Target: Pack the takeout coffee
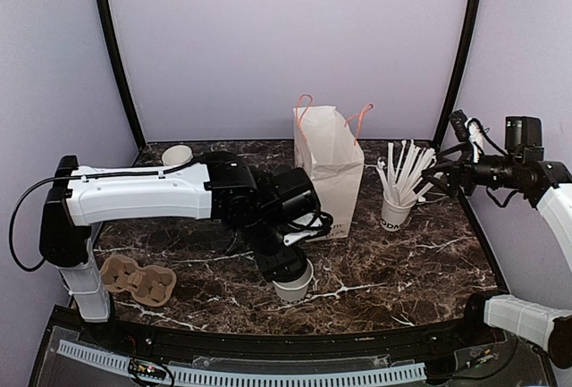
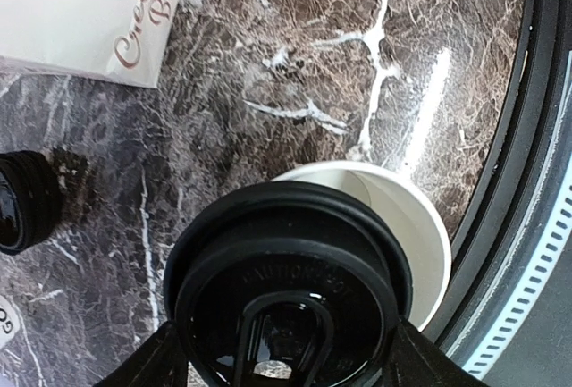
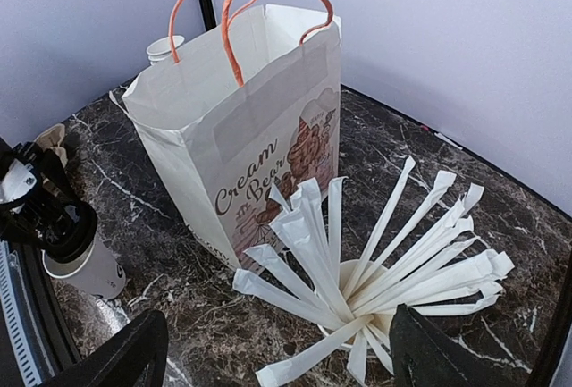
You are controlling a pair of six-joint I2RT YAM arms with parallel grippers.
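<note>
Now, top view: L gripper (image 1: 290, 269) directly above the upright takeout coffee (image 1: 293, 290), front centre, just before the paper bag (image 1: 329, 168); L arm far nearer. L wrist: jaws clasp its black lid (image 2: 286, 289), cup rim (image 2: 424, 235) offset right. R wrist: R gripper (image 3: 277, 360) wide, empty, near straws (image 3: 357, 262).

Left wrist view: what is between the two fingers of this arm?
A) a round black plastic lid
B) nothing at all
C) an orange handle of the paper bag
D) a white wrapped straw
A: the round black plastic lid fills the space between the left fingers, just over the open rim of the white paper cup.
</note>
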